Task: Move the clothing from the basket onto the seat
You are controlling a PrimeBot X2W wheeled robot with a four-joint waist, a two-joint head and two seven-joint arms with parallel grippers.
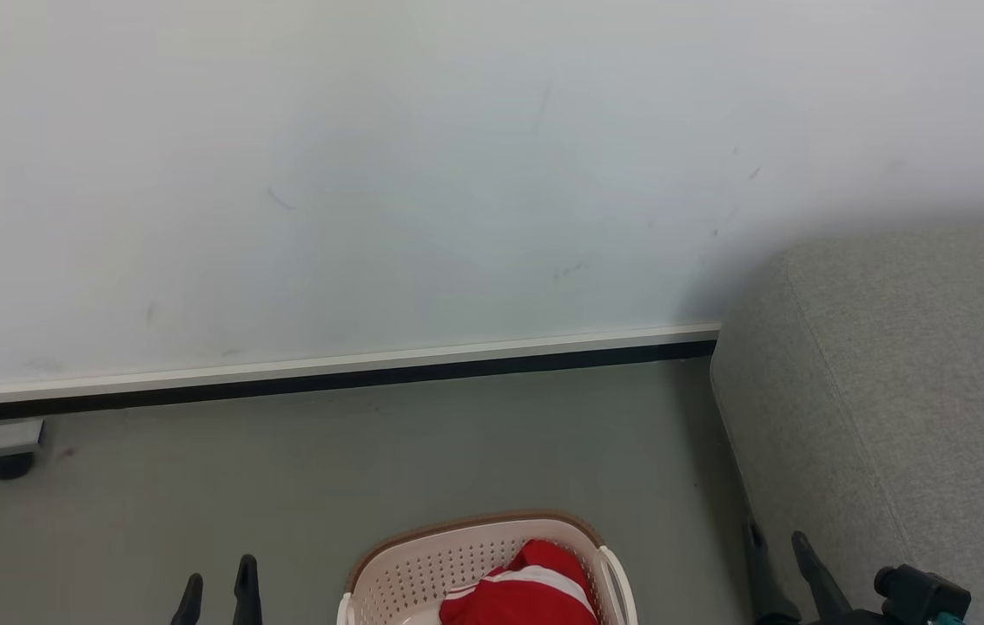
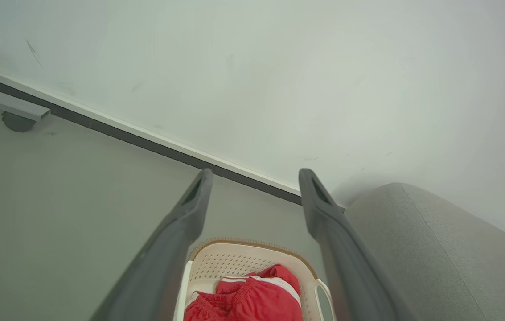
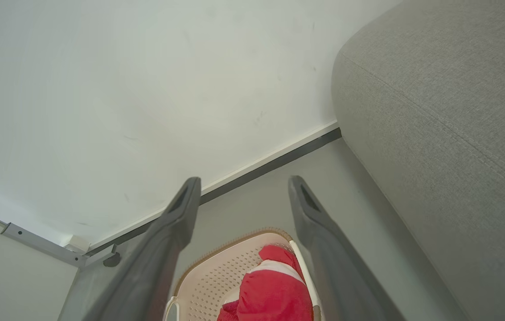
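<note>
The left gripper [image 1: 220,595] hangs empty, its jaws spread wide. The basket [image 1: 474,524] stands on the floor [image 1: 370,451] just to its right, between it and the right gripper [image 1: 776,542], which is also wide and holds nothing. The clothing [image 1: 526,590] lies bunched inside the basket, red with white bands, heaped toward the side nearer the right gripper. Neither gripper touches it or the basket. In each wrist view the basket shows low between that gripper's two fingers. The seat [image 1: 908,391] rises just right of the right gripper, its rounded grey edge close beside the fingers. It is well apart from the left gripper, with the basket between. Ahead of both grippers the floor runs to a dark baseboard [image 1: 326,378] below a pale wall [image 1: 457,156]. Far left of the left gripper, a black caster [image 1: 7,466] sits under a grey bar at the wall's foot.
</note>
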